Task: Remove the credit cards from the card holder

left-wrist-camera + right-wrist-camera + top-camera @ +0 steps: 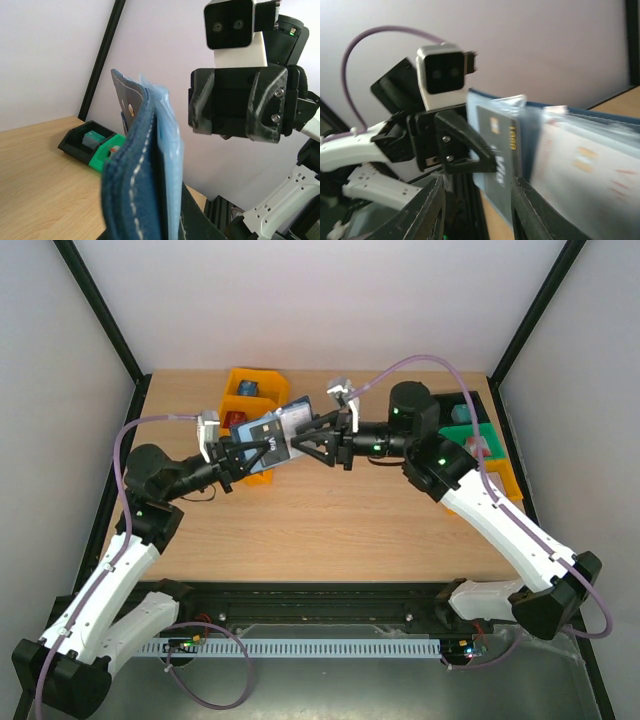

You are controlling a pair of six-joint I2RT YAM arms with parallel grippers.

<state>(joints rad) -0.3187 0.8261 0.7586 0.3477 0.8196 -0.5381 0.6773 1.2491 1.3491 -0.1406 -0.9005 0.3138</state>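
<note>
**Figure.** The left end effector [237, 453], clamped shut on the card holder [268, 440], held it raised above the table [330, 520], with its open side facing the right arm. The right end effector [305, 445] stood partly open and gripped nothing. In the wrist view its fingers framed a dark credit card [497, 145] protruding from a pocket. A clean extraction would likely require pinching only the card's exposed edge, clear of the plastic sleeves [580, 155], then pulling straight along the pocket.

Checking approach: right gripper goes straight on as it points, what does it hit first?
The dark credit card sticking out of the card holder in the left gripper; it may already sit between the right gripper's fingers.
</note>
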